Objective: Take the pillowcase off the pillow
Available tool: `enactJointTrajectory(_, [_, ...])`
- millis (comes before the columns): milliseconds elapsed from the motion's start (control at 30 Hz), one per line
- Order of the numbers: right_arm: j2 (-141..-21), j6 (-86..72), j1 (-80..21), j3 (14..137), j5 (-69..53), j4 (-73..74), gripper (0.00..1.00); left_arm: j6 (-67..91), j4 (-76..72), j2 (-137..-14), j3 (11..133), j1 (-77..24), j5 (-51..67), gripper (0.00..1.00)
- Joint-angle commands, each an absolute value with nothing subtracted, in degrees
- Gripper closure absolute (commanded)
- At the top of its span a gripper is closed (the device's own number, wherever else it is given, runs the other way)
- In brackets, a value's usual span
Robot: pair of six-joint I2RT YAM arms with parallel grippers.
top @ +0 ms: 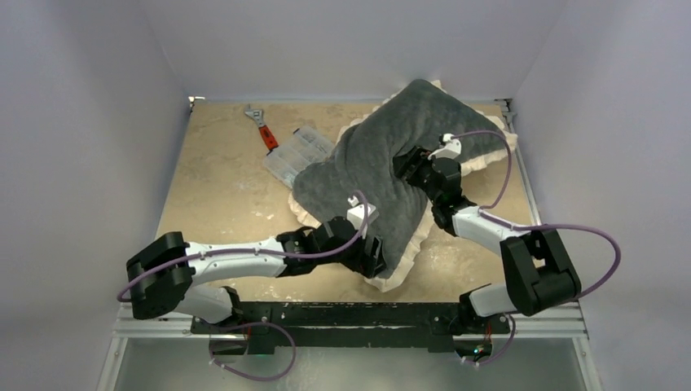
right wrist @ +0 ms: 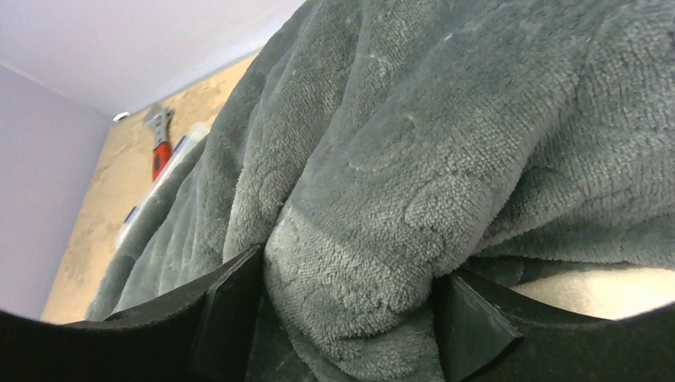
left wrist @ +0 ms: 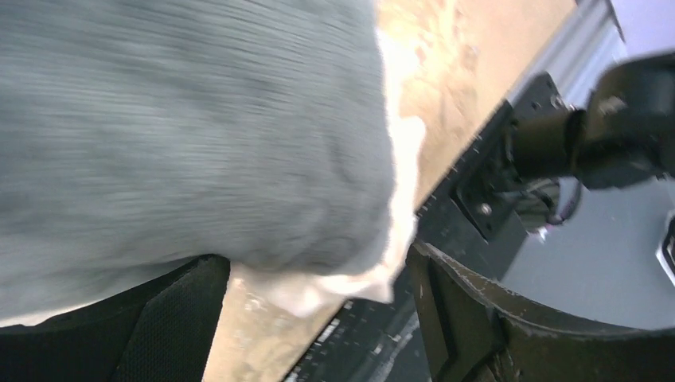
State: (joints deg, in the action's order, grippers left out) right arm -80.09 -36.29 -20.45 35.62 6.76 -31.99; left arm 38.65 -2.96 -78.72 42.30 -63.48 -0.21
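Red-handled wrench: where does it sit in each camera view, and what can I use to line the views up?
Top external: wrench at the far left of the table.
Left wrist: not in it.
Right wrist: upper left, beyond the pillowcase.
Shared landmark: the grey pillowcase, in all three.

- My pillowcase (top: 383, 163): dark grey plush cloth with a short, soft, matt pile. Up close from my right wrist, faint swirls are pressed into it.
- Its frill (top: 395, 281): thin cream cloth, crinkled and matt.
- The desk (top: 220, 195): mottled sandy-beige top, stone-like and matt.
- The wrench (top: 262, 130), near the desk's far left corner: bare grey metal head, red coated handle.
- The box (top: 297, 153) beside it: clear hard plastic with a slight gloss.
- My left claw (left wrist: 318, 318): matt black plastic, with a finely dimpled pad on one of the fingers (left wrist: 171, 326).
- My right claw (right wrist: 350, 318): matt black, smooth-faced.
- My arm shells (top: 244, 262): smooth white plastic with black joints.
- The cable (top: 570, 230): smooth purple sheath.
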Motion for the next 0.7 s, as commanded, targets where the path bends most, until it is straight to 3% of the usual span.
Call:
enactJointTrajectory(0, [-81.9,-33.64,-22.11,40.0,-3.87,-35.31,0.27,41.77,-5.36,-77.39,43.86,-68.22,-4.99,0.19])
enactJointTrajectory(67, [-81.06,-32.88,-22.07,42.01,-2.59,-33.25,0.24,41.63,-2.89,-76.72,45.71,-68.71,-6.71,0.19])
enactJointTrajectory(233, [-72.41,-34.75,-22.01,43.12,3.51,-25.96,0.01,39.23,6.04,-71.38,50.0,-68.82,-14.17,0.16])
enactJointTrajectory(433, [-62.43,-40.0,-21.44,42.33,17.11,-17.34,0.01,31.49,18.22,-68.57,58.55,-66.62,-30.96,0.06])
enactJointTrajectory(567, [-59.45,-46.0,-18.42,39.33,22.66,-13.14,0.01,27.48,15.26,-68.97,59.55,-59.1,-28.94,0.05])
enactJointTrajectory(667, [-56.85,-46.96,-12.17,36.28,16.89,-14.92,0.01,25.42,11.36,-70.59,58.83,-54.69,-28.62,0.04])
